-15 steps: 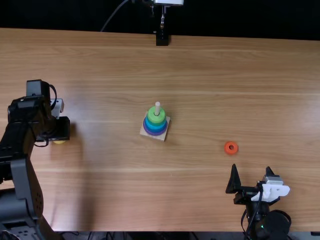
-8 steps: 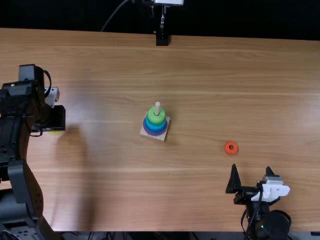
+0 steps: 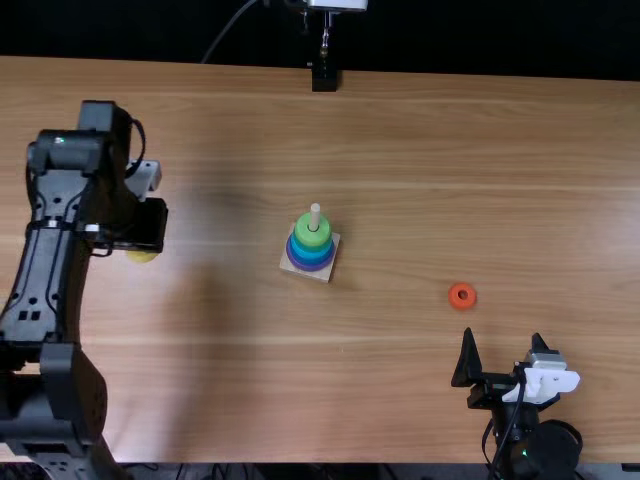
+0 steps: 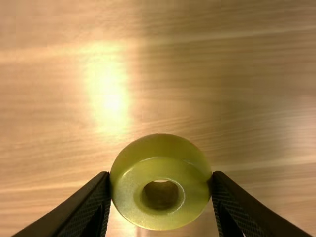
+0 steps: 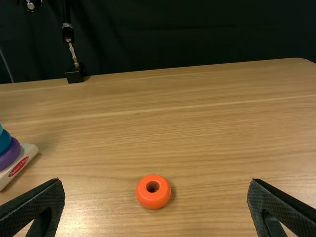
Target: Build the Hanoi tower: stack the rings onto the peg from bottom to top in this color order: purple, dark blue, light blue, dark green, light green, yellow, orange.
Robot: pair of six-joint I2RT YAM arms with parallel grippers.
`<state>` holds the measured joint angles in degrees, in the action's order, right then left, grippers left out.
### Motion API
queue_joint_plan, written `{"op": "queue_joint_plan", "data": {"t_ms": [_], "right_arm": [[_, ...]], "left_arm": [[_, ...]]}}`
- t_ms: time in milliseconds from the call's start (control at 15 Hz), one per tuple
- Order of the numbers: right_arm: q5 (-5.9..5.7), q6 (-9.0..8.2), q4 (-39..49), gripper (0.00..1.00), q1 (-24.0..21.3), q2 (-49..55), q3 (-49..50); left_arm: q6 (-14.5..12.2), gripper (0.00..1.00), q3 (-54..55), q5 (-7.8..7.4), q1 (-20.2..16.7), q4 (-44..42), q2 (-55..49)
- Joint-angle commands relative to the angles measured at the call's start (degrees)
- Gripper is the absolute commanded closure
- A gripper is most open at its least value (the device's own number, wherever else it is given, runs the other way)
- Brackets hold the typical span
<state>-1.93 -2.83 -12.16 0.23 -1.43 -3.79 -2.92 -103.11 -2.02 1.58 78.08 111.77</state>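
Left gripper closed on opposite sides of yellow ring, arm extended forward over left side of bench, well apart from peg topped by light green ring. Right gripper spread wide, empty; orange ring just ahead

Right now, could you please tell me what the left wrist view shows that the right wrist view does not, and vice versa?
Left wrist view: the yellow ring, held in the left gripper.
Right wrist view: the orange ring and part of the pale base with the purple ring on it.
Both: the wooden table and each arm's own jaws.
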Motion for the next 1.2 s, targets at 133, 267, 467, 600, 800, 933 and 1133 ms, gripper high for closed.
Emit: {"op": "queue_joint_plan", "data": {"t_ms": [133,267,467,600,800,933,1133], "right_arm": [[-0.7,0.3,-3.9,0.0,-0.7,1.4,2.7],[-0.7,0.3,-3.9,0.0,-0.7,1.4,2.7],[-0.7,0.3,-3.9,0.0,-0.7,1.4,2.7],[-0.7,0.3,-3.9,0.0,-0.7,1.4,2.7],[-0.7,0.3,-3.9,0.0,-0.7,1.4,2.7],[-0.7,0.3,-3.9,0.0,-0.7,1.4,2.7],[-0.7,0.3,-3.9,0.0,-0.7,1.4,2.7]], "left_arm": [[2.1,1.0,-7.8,-1.88,6.9,0.6,-0.3],[5.4,1.0,-10.6,-3.99,9.8,1.1,-0.3],[10.5,1.0,-13.8,-5.99,14.1,1.1,-0.2],[11.8,1.0,-17.1,-5.99,16.4,1.2,0.0],[12.0,1.0,-19.2,-6.1,18.9,1.8,0.5],[12.5,1.0,-19.4,-6.1,20.7,1.8,0.8],[14.8,1.0,-21.3,-6.1,22.1,1.7,3.2]]}}
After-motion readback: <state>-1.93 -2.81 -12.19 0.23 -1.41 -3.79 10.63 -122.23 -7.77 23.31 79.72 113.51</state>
